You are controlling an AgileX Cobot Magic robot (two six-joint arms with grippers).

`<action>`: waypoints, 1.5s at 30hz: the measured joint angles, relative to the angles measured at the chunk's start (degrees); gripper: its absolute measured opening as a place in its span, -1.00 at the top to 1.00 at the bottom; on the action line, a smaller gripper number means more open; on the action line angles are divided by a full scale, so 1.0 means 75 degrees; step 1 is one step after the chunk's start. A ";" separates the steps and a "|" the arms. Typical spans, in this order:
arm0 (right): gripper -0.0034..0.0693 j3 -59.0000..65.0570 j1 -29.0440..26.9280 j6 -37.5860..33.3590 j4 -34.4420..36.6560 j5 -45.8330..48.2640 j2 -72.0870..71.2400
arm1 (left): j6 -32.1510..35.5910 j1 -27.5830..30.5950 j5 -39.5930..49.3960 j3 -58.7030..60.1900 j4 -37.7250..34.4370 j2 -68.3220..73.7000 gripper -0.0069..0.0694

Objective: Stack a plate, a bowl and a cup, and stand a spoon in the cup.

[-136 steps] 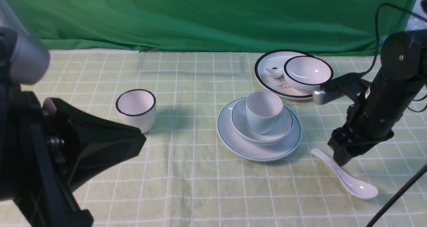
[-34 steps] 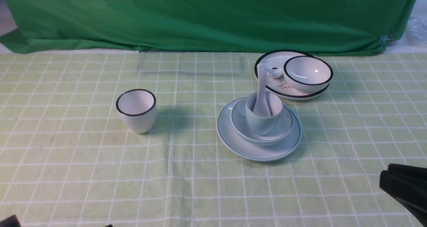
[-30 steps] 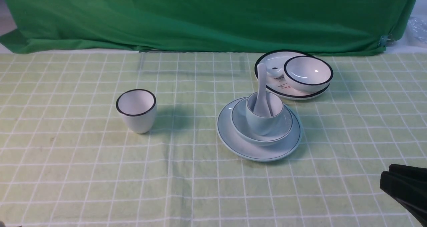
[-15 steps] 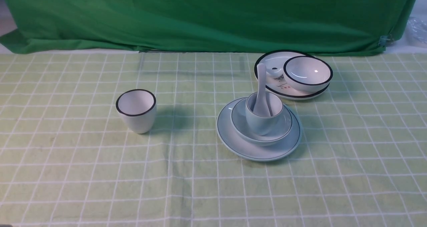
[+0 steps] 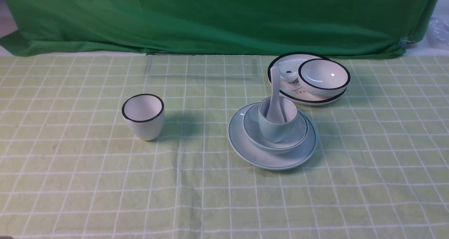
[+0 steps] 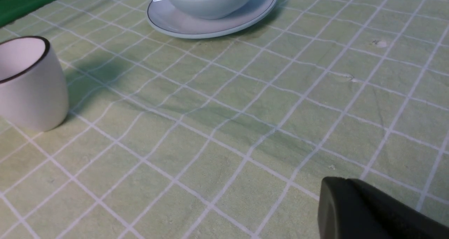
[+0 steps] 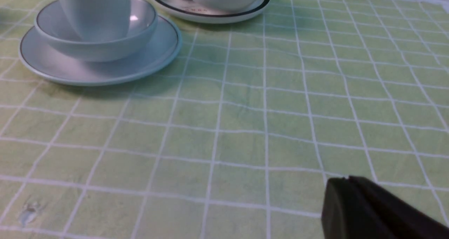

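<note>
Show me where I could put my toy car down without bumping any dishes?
The cloth in front of the black-rimmed cup and the plate is bare, as is the stretch between them. It is crowded at the back right, where the stack sits close to the black-rimmed plate.

Two plates (image 5: 259, 154) – two bowls (image 5: 259, 135) – two cups (image 5: 277, 130) – one spoon (image 5: 275, 91)

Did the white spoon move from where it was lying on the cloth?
Yes. The spoon lay on the cloth to the right of the plate; now it stands in the cup, stacked on that plate.
</note>
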 joint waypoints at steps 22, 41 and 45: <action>0.75 0.0006 0.0000 0.0164 0.0000 -0.0041 0.0000 | 0.0125 0.0251 -0.0672 0.0000 0.0081 -0.0008 0.81; 0.62 0.0006 0.0000 0.0172 0.0000 -0.0049 -0.0006 | 0.0111 0.6354 0.0031 0.0000 -0.1935 -0.1757 0.81; 0.59 0.0006 0.0000 0.0172 0.0000 -0.0049 -0.0006 | 0.0111 0.6375 0.0031 0.0000 -0.1965 -0.1757 0.81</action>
